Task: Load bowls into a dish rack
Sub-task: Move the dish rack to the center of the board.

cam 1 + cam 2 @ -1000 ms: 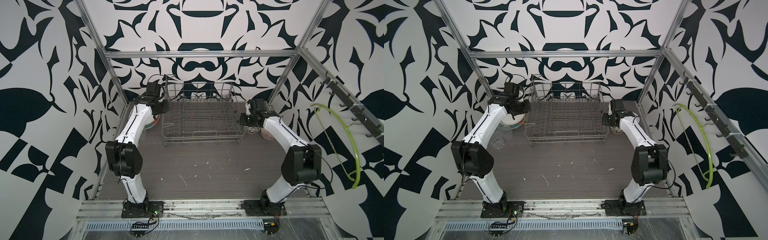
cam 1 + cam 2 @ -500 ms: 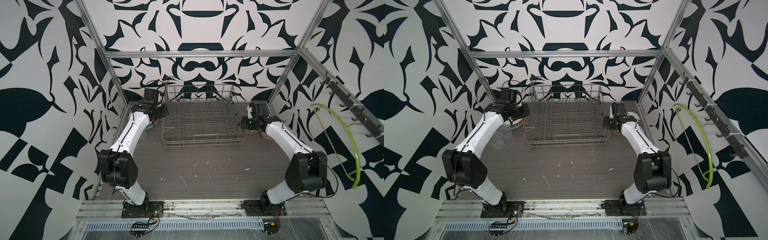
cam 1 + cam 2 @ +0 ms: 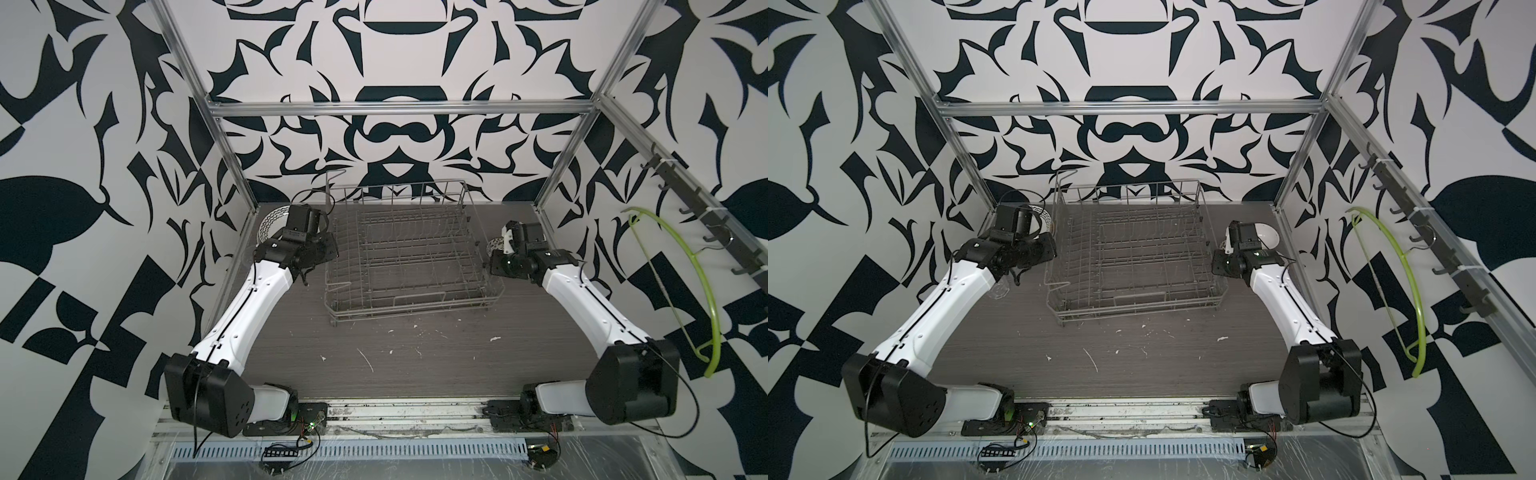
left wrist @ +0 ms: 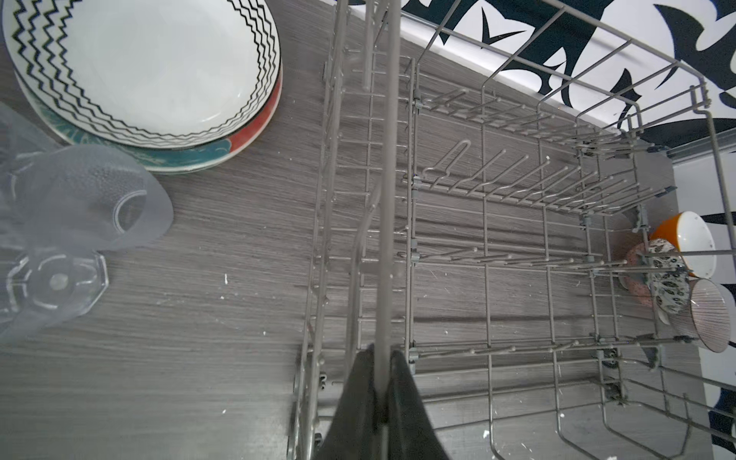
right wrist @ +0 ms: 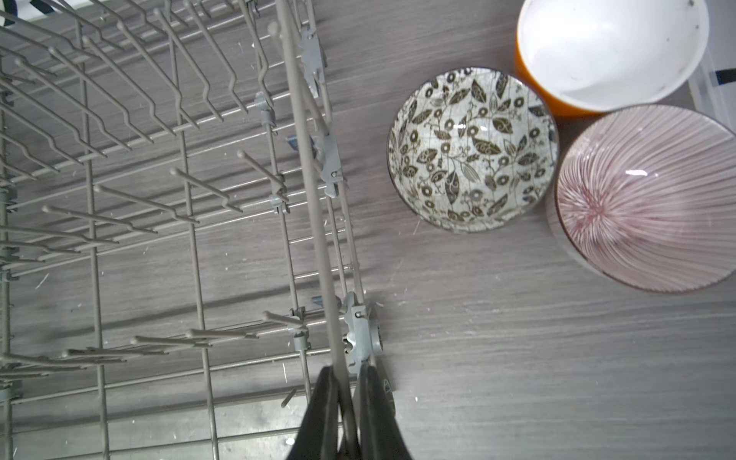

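The large grey wire dish rack point(image 3: 415, 309) is held at both sides: its top rim wire is pinched by the left gripper point(image 4: 383, 358) and the right gripper point(image 5: 347, 376). Outside its right wall, an orange white-lined bowl point(image 5: 613, 51), a black-and-white floral bowl point(image 5: 474, 149) and a pinkish striped bowl point(image 5: 649, 199) are clustered upright on the grey wood-grain table point(image 5: 517, 358).

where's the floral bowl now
Right wrist view: floral bowl stands right of the dish rack, next to the orange bowl and pink striped bowl.
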